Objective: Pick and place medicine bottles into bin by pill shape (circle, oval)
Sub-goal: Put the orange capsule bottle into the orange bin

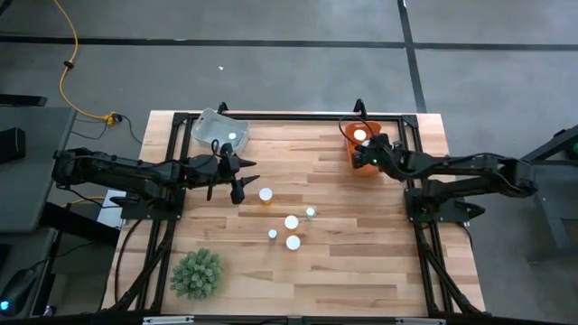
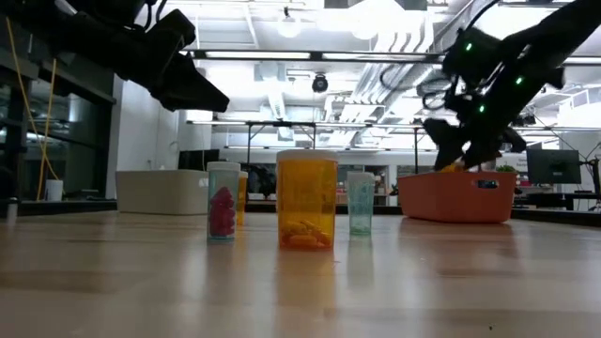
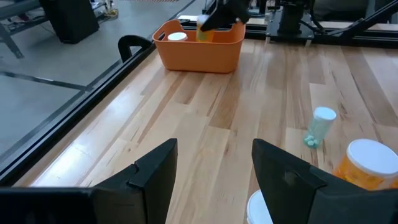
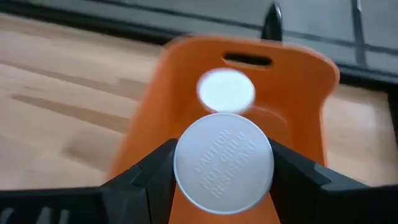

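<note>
1. Medicine bottles are spread over four places: five stand upright on the table [image 1: 361,271], one is held by the right arm, one lies inside the orange bin [image 1: 352,135], and one is in the clear bin.
2. On the table, the orange-bodied bottle [image 1: 266,195] stands nearest the left gripper [image 1: 237,177]; two large white-capped bottles [image 1: 292,222] [image 1: 293,242] stand close together beyond it, with a small clear bottle [image 1: 311,213] and another small one [image 1: 273,234] on either side of them.
3. The right gripper [image 4: 222,171] hangs over the orange bin, its fingers [image 4: 152,174] clamped on a white-capped bottle [image 4: 224,163], cap facing the wrist camera.
4. Below that held bottle, a second white cap [image 4: 226,91] shows inside the orange bin.
5. The left gripper hovers above the table between the clear bin [image 1: 206,131] and the orange-bodied bottle, its fingers [image 3: 155,171] apart and holding nothing.
6. The clear bin, at the far corner from the orange bin, holds one white-capped item [image 1: 232,137].
7. A green spiky plant ball [image 1: 197,273] sits at the table's near edge, well apart from the orange bin.
</note>
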`<state>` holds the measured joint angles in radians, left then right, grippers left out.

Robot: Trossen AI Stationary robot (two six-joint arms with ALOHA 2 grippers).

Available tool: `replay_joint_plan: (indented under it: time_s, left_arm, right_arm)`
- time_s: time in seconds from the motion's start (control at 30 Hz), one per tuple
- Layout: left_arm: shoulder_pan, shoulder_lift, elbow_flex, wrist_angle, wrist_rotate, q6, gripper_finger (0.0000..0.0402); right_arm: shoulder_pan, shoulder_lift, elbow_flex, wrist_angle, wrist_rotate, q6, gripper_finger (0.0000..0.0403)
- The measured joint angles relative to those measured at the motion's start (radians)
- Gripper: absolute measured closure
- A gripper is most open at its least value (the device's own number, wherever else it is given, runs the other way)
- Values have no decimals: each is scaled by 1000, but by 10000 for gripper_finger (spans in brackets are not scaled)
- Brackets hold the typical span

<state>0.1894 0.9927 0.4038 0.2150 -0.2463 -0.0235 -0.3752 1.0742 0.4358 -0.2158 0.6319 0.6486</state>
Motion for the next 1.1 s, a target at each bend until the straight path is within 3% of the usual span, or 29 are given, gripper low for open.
replay_joint_plan:
  time_s: [0.3, 0.73, 1.1]
  left_arm:
    - [0, 0, 0, 0, 0, 0, 204]
    - [0, 0, 0, -2, 0, -8, 204]
    - [0, 0, 0, -8, 0, -18, 204]
  right_arm:
    - [-81, 116, 0, 74, -43, -3, 207]
    - [-90, 126, 0, 91, -74, -28, 206]
    - [-90, 126, 0, 90, -56, -25, 138]
